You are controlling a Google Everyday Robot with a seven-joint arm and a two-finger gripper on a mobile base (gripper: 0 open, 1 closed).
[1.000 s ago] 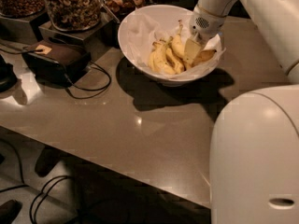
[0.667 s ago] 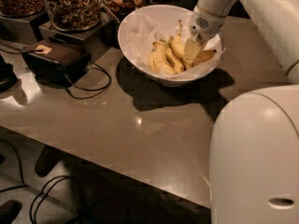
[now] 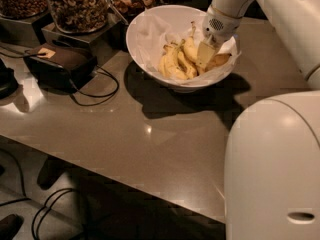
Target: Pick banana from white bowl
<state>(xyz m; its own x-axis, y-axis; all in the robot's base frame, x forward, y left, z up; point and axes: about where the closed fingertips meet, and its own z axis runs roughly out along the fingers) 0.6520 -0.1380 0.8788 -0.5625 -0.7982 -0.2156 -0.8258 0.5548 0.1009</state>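
Here, item by item.

Table (image 3: 150, 144): grey-brown top, dimly lit, carrying all that follows.

White bowl (image 3: 137, 54): large, round and deep, standing towards the far side of the table; lined with crinkled white paper (image 3: 152, 31).

Banana (image 3: 189, 50): long, curved and yellow, lying inside the white bowl at its middle, thin stem pointing up and away. A brownish-yellow end shows just right of the gripper; whether it belongs to the same fruit cannot be told.

Bunch of smaller bananas (image 3: 172, 65): joined, in the same bowl, touching the banana on its left.

Gripper (image 3: 205, 55): pale, pointing down into the white bowl, its tip among the fruit and against the right side of the banana. Whether it has hold of anything cannot be told.

Arm (image 3: 280, 14): white, reaching in from the upper right.

Robot body (image 3: 272, 169): a large white rounded shell filling the lower right.

Jars of nuts (image 3: 77, 6): clear glass, on raised stands at the far left, behind the bowl.

Dark box (image 3: 57, 61): left of the bowl, with a black cable (image 3: 95, 96) looping beside it.
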